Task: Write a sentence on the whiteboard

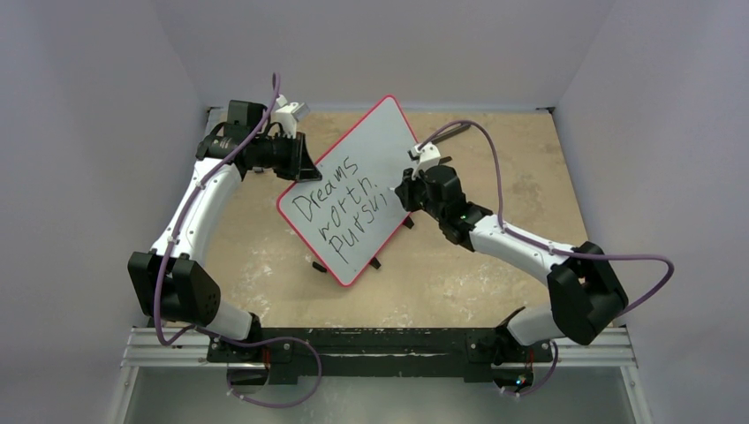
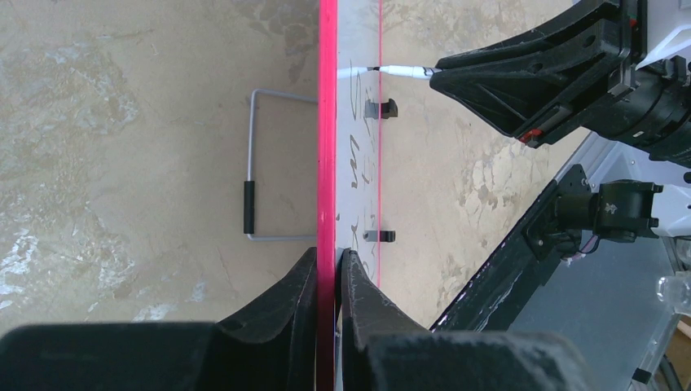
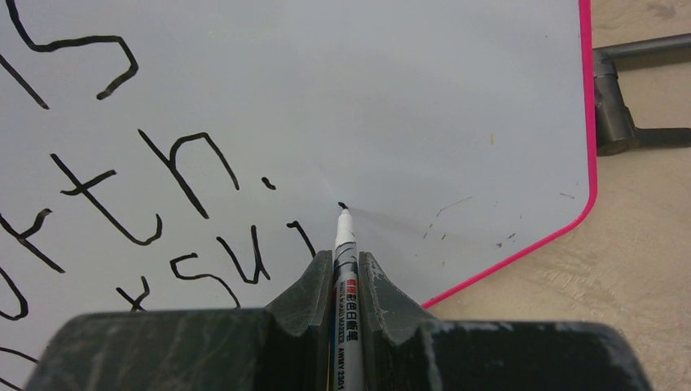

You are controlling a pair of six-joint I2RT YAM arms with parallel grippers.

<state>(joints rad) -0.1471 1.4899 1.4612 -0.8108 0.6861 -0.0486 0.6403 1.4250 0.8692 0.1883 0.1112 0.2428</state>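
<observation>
Cut off by the left and bottom edges of the right wrist view: the sentence (image 3: 122, 212), only word-ends legible; squeezed to unreadable strokes in the left wrist view. Held between the fingers of the right tool (image 3: 345, 259): lower barrel of the marker (image 3: 344, 240), print partly legible. Hidden inside the left tool (image 2: 327, 257): near rim of the whiteboard (image 2: 327, 122).

Smooth whiteboard (image 3: 407, 98), rough mottled table (image 3: 635, 269)

The whiteboard (image 1: 382, 141) stands on the table (image 1: 495, 274), the marker (image 3: 345, 244) touching it right of the sentence (image 1: 340, 208).
</observation>
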